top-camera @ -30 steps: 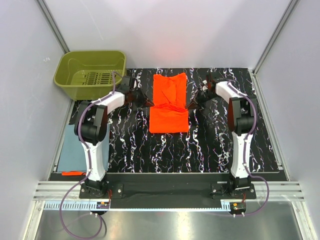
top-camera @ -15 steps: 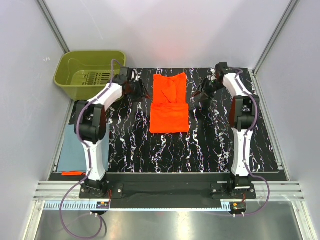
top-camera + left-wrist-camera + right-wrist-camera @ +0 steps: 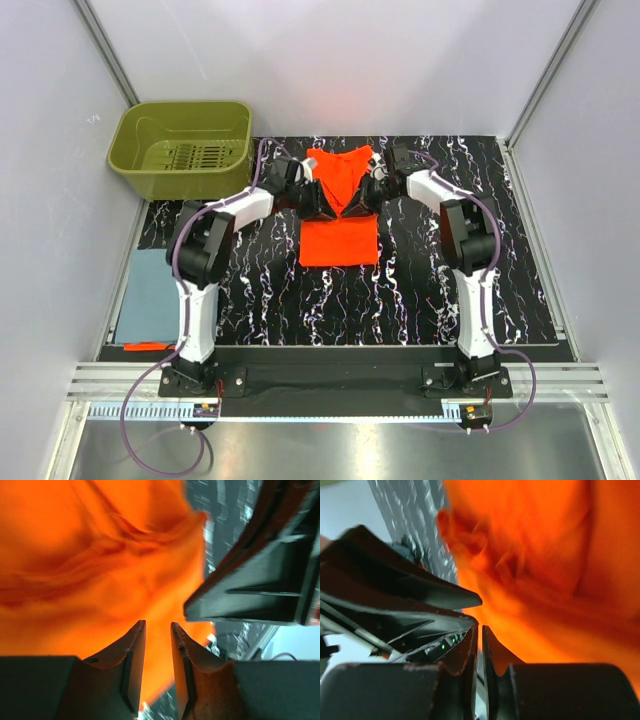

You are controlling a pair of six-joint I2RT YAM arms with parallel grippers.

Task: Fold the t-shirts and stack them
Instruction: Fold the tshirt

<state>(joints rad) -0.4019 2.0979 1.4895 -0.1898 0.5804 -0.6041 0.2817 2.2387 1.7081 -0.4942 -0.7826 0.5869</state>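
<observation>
The orange t-shirt point(image 3: 338, 242) lies on the marbled table, its near half a flat rectangle and its far half wrinkled. My left gripper point(image 3: 326, 206) and right gripper point(image 3: 356, 204) meet tip to tip over the shirt's middle fold line. In the left wrist view my jaws point(image 3: 158, 626) stand a narrow gap apart, with orange cloth point(image 3: 90, 555) seen through it and nothing pinched. In the right wrist view my jaws point(image 3: 480, 629) are pressed nearly together over the cloth point(image 3: 545, 555). The blue-grey folded shirt point(image 3: 150, 295) lies at the table's left edge.
The olive-green basket point(image 3: 130, 130) stands at the far left corner. Each wrist view shows the other gripper close by: the right one point(image 3: 250, 580) and the left one point(image 3: 405, 595). Bare marbled table point(image 3: 430, 280) lies to the right and near side.
Both grippers moved from the shirt's sides up and outward, then swung inward to meet over the shirt's middle. The shirt's far half now is partly hidden beneath them.
</observation>
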